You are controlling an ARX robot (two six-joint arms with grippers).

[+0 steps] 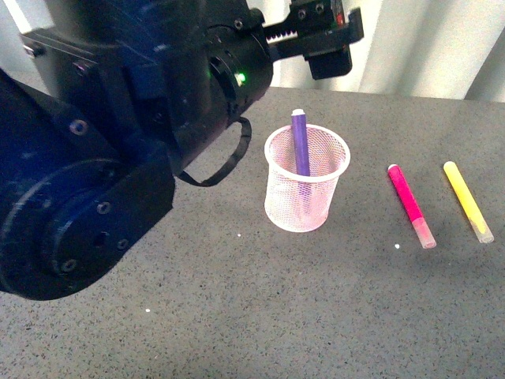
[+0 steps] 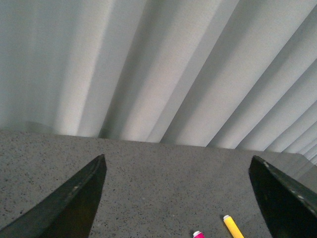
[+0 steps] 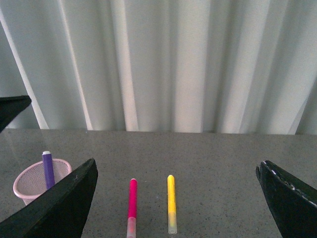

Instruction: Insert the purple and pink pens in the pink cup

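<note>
All 3 views face the curtain (image 3: 173,64) and share the pink pen (image 3: 132,198).

Table (image 1: 237,316): grey, speckled, matte top.
- Pink cup (image 1: 296,207): mesh, upright, near centre.
- Pink pen (image 1: 409,204): flat, at 3 o'clock from the cup, clear cap towards 5 o'clock.
- Yellow marker (image 1: 467,200): flat, further out at 3 o'clock, roughly parallel to the pink pen.
</note>
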